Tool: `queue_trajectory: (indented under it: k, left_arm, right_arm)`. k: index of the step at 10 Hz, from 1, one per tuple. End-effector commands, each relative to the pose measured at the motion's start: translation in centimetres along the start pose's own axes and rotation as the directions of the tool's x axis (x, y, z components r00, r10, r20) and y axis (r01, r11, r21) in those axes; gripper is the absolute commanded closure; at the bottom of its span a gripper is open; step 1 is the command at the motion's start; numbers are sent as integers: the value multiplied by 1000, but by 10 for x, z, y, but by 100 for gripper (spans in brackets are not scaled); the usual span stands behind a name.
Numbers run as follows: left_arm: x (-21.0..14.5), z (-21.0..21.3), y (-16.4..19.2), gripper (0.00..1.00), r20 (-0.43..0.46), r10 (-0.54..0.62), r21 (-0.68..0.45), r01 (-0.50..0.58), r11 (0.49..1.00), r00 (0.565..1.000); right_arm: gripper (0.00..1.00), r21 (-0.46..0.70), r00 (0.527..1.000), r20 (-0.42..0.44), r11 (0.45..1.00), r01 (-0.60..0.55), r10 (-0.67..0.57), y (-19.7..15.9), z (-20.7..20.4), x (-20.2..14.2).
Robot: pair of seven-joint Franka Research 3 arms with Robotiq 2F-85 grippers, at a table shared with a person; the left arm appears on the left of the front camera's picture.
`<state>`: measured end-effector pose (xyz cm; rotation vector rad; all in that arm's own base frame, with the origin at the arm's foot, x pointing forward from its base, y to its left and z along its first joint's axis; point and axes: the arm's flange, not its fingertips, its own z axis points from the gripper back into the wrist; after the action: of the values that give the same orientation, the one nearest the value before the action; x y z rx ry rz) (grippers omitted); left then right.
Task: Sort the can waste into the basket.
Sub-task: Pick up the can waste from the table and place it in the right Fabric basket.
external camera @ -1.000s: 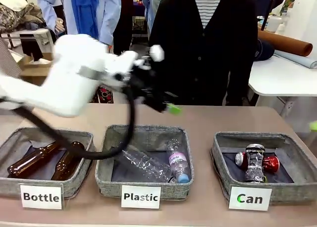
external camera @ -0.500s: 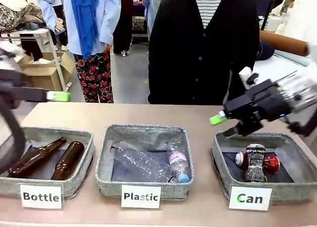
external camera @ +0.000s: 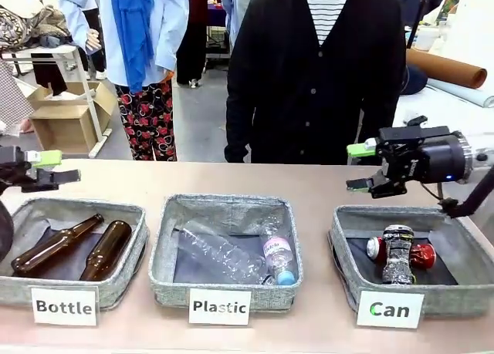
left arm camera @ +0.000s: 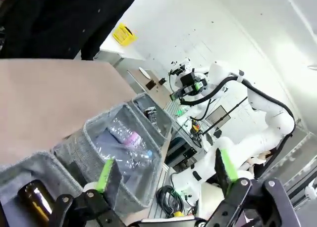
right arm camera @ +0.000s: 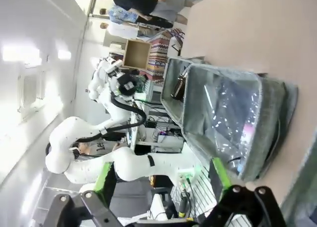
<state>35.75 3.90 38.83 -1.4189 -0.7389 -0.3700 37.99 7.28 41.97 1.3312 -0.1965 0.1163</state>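
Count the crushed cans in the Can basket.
2. A dark grey can lies lengthwise on top; a red can lies crosswise beneath it, its ends showing either side. Both sit in the Can basket. More could hide underneath.

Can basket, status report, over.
Both pincers open, empty: left, right. Two crushed metal cans inside grey woven "Can" basket. Nothing in the way.

Two crushed cans (external camera: 400, 254) lie inside Can basket (external camera: 463, 292).

Both grippers, left (external camera: 42, 169) and right (external camera: 363, 167), hover with fingers spread.
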Motion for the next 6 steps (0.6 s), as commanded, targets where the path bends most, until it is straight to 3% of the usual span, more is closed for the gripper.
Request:
queue_trajectory:
  k: [1,6]
  left_arm:
    - [15,-4,-22,0,23,-38,3,38,999,999]
    - [15,-4,-22,0,23,-38,3,38,999,999]
  right_arm:
    - [0,-68,999,-42,998,3,-6,4,-22,-2]
    - [0,-68,999,-42,998,3,-6,4,-22,-2]
